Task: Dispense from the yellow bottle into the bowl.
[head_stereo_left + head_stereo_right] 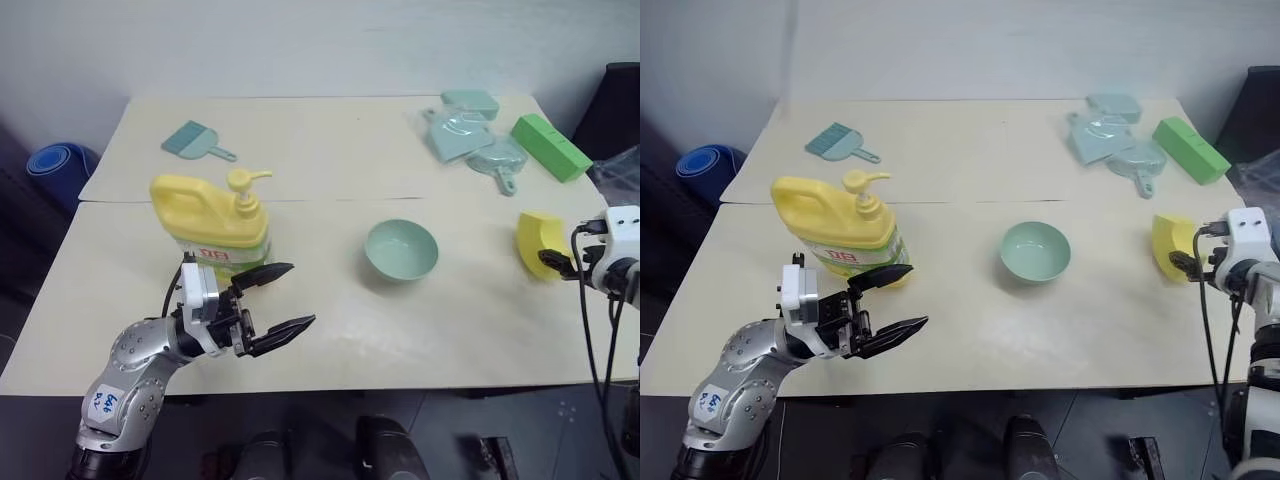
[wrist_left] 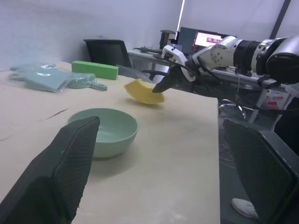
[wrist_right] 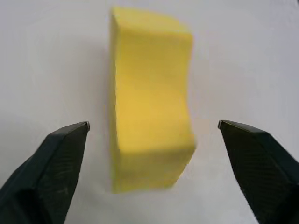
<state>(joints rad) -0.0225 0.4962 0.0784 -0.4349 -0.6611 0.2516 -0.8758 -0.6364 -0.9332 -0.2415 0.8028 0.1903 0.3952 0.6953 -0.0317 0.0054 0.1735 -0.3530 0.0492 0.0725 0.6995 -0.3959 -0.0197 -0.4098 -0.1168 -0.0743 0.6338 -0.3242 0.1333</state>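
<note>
The yellow bottle (image 1: 210,215) with its pump top stands upright on the left part of the table. To its right, near the table's middle, sits the pale green bowl (image 1: 401,250), also seen in the left wrist view (image 2: 105,130). My left gripper (image 1: 300,295) hovers open just in front of the bottle, pointing right toward the bowl and touching nothing. At the table's right edge my right gripper (image 3: 153,125) is open, its fingers spread either side of a yellow sponge (image 3: 149,93) without touching it.
The sponge (image 1: 538,240) stands right of the bowl. Teal dustpans (image 1: 465,135) and a green block (image 1: 550,147) lie at the back right, and a small teal brush (image 1: 195,140) at the back left. A seam (image 1: 330,199) joins the two tabletops.
</note>
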